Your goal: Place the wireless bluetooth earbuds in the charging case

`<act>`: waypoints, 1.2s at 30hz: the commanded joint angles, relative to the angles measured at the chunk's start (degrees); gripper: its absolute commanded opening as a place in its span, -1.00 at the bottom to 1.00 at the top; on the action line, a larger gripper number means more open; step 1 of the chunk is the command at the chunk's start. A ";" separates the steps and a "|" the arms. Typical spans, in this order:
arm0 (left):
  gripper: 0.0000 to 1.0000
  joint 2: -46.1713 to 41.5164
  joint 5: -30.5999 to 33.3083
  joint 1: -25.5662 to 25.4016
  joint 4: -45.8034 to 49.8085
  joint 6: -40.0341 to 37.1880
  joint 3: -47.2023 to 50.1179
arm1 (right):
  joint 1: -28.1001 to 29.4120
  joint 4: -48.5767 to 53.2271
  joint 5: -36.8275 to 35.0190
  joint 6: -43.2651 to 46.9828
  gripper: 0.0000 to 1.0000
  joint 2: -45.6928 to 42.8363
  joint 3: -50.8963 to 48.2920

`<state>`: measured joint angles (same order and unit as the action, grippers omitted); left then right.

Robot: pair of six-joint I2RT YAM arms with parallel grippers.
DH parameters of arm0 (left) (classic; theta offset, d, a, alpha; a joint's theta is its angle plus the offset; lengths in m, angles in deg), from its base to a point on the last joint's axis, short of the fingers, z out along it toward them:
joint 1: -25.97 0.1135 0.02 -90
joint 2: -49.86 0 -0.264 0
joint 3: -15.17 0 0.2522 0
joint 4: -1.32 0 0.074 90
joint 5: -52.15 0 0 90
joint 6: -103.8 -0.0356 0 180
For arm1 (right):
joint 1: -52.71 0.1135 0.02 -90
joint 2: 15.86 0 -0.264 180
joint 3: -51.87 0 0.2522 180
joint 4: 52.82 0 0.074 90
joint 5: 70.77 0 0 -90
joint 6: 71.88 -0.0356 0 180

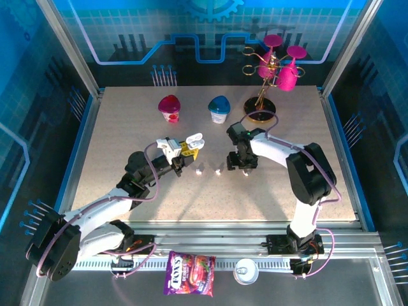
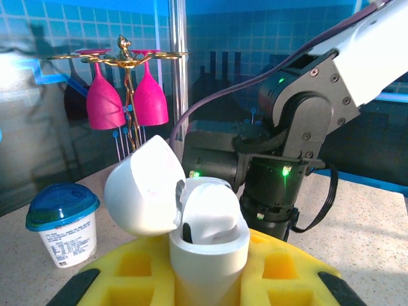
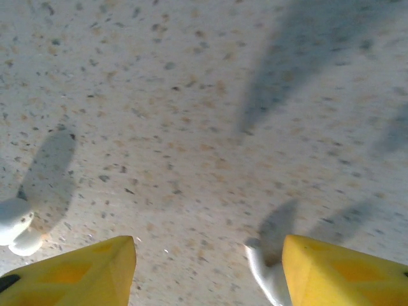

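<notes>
From above, the left gripper [image 1: 184,152] reaches toward the middle of the speckled table [image 1: 127,134]. Its jaws are closed on a white charging case [image 1: 193,141] whose lid is flipped open. Two tiny white earbuds [image 1: 199,171] lie on the table just right of it, between the two grippers. The right gripper [image 1: 241,163] points down at the table just right of the earbuds. At the far side stand a pink cup [image 1: 169,107], a blue-lidded cup [image 1: 219,108] and a gold rack [image 1: 273,70] hung with pink glasses.

The left wrist camera shows yellow fingers [image 2: 127,274] clamping the charging case [image 2: 208,245] upright. Its lid [image 2: 141,186] hangs open to the left. The right arm [image 2: 299,121] stands just behind the case.

The right wrist camera shows the right gripper [image 3: 207,271] with jaws wide apart over bare table. One earbud [image 3: 262,271] lies just inside the yellow finger [image 3: 338,274] on the right of this view, seemingly touching it. Another earbud [image 3: 15,224] lies at the left edge, outside the other finger.
</notes>
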<state>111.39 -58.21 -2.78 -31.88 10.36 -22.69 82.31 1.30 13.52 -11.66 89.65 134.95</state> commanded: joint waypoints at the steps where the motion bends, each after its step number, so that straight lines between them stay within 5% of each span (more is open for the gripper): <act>1: -0.95 -0.25 -1.26 0.35 -2.26 -0.29 -0.71 | 0.68 -1.55 3.35 -0.49 0.25 2.65 0.38; 24: -0.95 0.74 -1.61 0.32 -3.67 0.37 -0.61 | 8.84 3.44 1.34 0.51 0.20 -2.47 -4.93; 36: -0.95 0.81 -1.96 0.35 -3.07 0.26 -1.36 | 8.49 7.59 -3.42 -0.70 0.20 -8.40 -7.34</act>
<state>112.25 -58.69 -2.78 -33.22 10.45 -22.69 90.90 7.44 11.55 -11.42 85.54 128.43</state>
